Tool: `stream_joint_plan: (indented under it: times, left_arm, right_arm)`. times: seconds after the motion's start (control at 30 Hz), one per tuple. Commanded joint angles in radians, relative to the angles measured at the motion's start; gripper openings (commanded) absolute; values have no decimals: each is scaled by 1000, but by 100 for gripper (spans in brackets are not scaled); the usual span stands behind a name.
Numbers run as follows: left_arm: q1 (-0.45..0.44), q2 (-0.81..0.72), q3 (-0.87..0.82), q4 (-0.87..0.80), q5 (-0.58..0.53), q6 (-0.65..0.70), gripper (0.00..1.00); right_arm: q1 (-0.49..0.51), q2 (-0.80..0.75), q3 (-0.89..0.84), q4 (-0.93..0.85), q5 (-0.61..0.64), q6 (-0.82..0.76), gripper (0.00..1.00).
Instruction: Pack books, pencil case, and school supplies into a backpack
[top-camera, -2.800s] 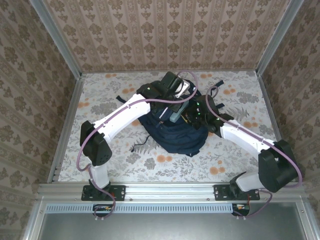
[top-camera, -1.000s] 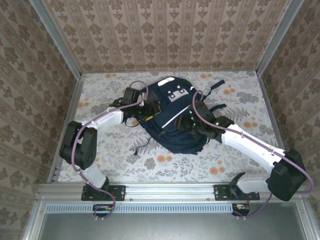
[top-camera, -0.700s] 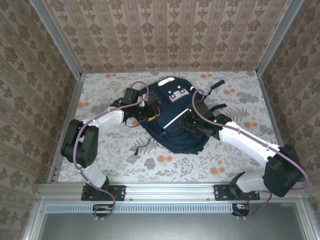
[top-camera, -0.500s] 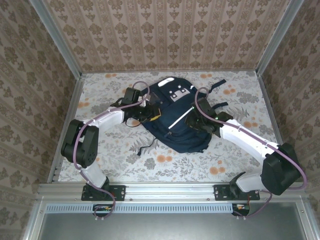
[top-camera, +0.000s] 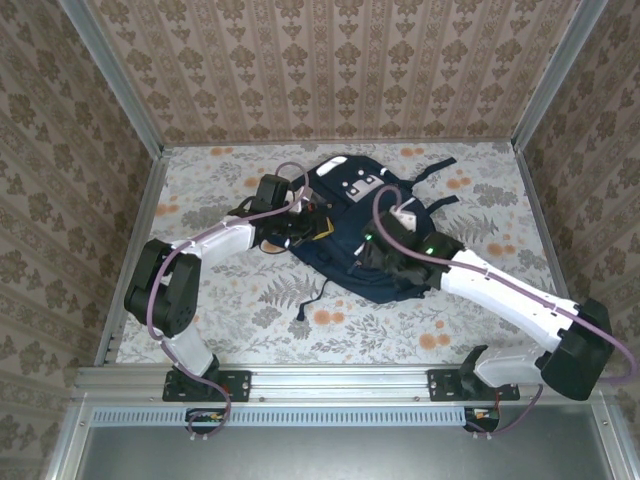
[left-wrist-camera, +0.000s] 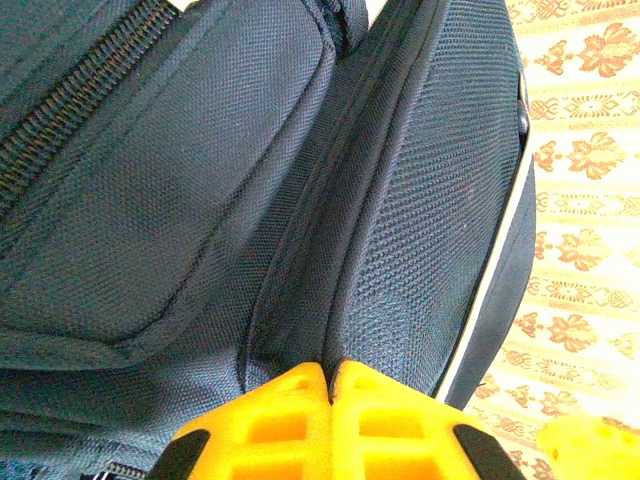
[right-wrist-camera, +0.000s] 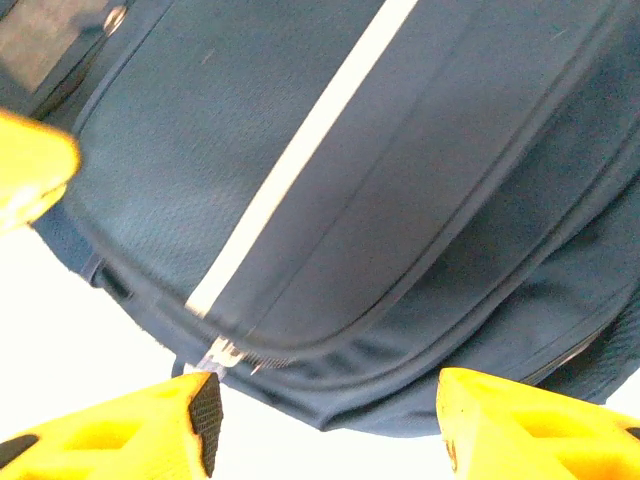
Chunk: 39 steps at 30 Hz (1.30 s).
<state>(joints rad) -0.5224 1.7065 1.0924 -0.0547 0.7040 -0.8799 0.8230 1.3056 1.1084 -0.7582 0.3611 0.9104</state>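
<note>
The navy backpack (top-camera: 338, 255) lies flat in the middle of the table, its grey patches (top-camera: 358, 185) towards the far side. My left gripper (top-camera: 313, 228) rests on the bag's left side. Its yellow fingers are shut, pinching a fold of the backpack (left-wrist-camera: 180, 200) at the tips of my left gripper (left-wrist-camera: 332, 368). My right gripper (top-camera: 380, 255) hovers over the bag's near right part. In the right wrist view my right gripper (right-wrist-camera: 328, 400) stands open above the backpack (right-wrist-camera: 420, 200), with a white stripe (right-wrist-camera: 300, 150) and a zip end (right-wrist-camera: 235, 355) beneath. Books, pencil case and school supplies are out of view.
A floral cloth (top-camera: 220, 300) covers the table. Dark straps (top-camera: 435, 170) trail from the bag's far right and a cord (top-camera: 310, 300) from its near edge. Patterned walls with metal posts (top-camera: 535, 90) close in three sides.
My left gripper has shut on the bag's fabric. The right arm swung nearer over the bag's lower part. The backpack shifted a little and its cord slid right.
</note>
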Motion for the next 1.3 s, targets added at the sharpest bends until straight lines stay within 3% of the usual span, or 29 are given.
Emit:
stream_joint_plan:
  times: [0.0,0.13,0.3,0.47,0.7,0.87,1.1,1.27]
  left_arm:
    - [-2,-8,0,68,39,-17,0]
    - [-2,-7,-2,60,38,-16,0]
    - [-3,-9,-4,57,39,-16,0]
    - [-4,-10,-5,59,39,-20,0]
    - [-4,-12,-4,60,39,-20,0]
    - [-4,-13,-2,61,38,-19,0]
    - [-4,-16,-3,57,31,-16,0]
    - [-3,-15,-2,49,23,-10,0]
  right_arm:
    - [98,101,42,-47,84,115,58]
    - [148,222,88,20,76,179,54]
    - [149,302,133,30,133,236,40]
    - [136,336,151,-11,214,306,39]
    - [99,381,168,-51,205,339,39]
    - [95,408,172,-59,177,340,32]
    - [95,407,160,-79,122,349,30]
    - [96,372,125,-79,97,359,18]
